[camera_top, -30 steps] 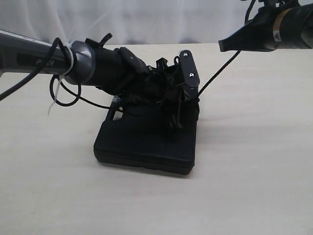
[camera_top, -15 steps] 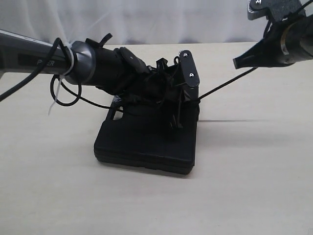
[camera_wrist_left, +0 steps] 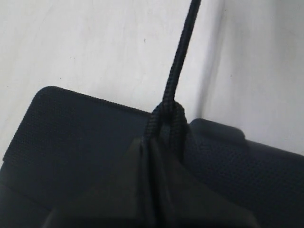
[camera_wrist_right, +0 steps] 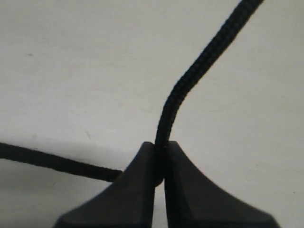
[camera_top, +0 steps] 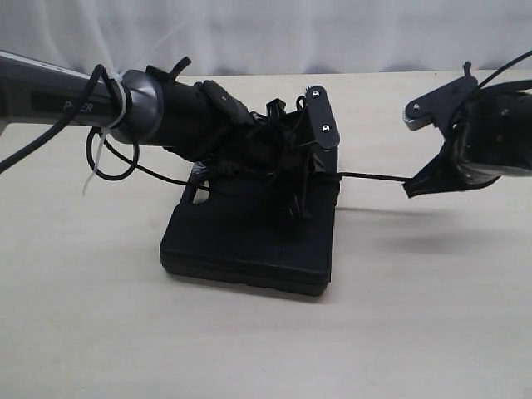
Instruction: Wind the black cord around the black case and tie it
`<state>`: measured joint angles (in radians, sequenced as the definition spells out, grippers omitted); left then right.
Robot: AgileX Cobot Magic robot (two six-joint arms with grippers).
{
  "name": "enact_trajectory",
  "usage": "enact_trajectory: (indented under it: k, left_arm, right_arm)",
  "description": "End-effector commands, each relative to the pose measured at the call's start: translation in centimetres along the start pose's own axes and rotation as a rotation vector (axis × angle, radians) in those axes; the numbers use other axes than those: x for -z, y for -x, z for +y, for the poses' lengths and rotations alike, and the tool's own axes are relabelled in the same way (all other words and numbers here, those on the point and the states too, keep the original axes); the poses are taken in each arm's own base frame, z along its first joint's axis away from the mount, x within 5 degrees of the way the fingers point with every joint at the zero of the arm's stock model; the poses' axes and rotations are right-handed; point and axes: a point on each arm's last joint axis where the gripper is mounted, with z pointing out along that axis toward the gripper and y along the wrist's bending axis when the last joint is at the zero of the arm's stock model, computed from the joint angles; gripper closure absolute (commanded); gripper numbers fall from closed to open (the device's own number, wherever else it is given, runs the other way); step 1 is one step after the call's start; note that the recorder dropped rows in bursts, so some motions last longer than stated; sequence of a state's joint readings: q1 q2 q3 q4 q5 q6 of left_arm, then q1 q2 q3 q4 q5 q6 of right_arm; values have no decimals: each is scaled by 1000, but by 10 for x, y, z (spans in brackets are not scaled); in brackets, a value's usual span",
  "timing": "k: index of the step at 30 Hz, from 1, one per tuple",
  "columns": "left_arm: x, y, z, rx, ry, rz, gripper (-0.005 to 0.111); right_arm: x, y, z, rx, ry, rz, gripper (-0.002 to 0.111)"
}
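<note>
Clenching the black cord, both sets of jaws are holding it taut, left gripper over the black case, right gripper out sideways.

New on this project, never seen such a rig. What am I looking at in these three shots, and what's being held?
It is a two-armed robot, and each arm ends in a two-finger gripper. The wide shot comes from a camera off the arms, looking across the table. The two close-ups come from cameras on the wrists, each looking along its own fingers.

On the table lies a flat black case. The left gripper, over the case, is shut on what looks like a loop of the black cord. The right gripper, out to the side and clear of the case, is shut on the same cord further along. Between them the cord runs taut above the table. How the cord runs around the case is hidden in these views.
</note>
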<state>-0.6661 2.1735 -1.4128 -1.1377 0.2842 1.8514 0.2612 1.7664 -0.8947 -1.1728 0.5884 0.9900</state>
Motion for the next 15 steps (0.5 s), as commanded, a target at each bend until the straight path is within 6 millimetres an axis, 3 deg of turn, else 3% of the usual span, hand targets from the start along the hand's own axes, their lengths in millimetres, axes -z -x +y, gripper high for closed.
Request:
enact_trajectory:
  k: [1,4,11,15]
  left_arm:
    - [-6,-2,-8,4,-36,3,107]
    - [-5,-1,-7,4,-34,1,107]
    - [-5,-1,-7,4,-34,1,107]
    - [-5,-1,-7,3,-33,0,107]
  right_arm:
    - [-16,-10,1,30,-71,67,104]
    - [-17,-9,5,25,-42,55,98]
    - [-8,-3,-1,-39,-40,14,51]
    - [7,2,-17,-138,-111,-7,48]
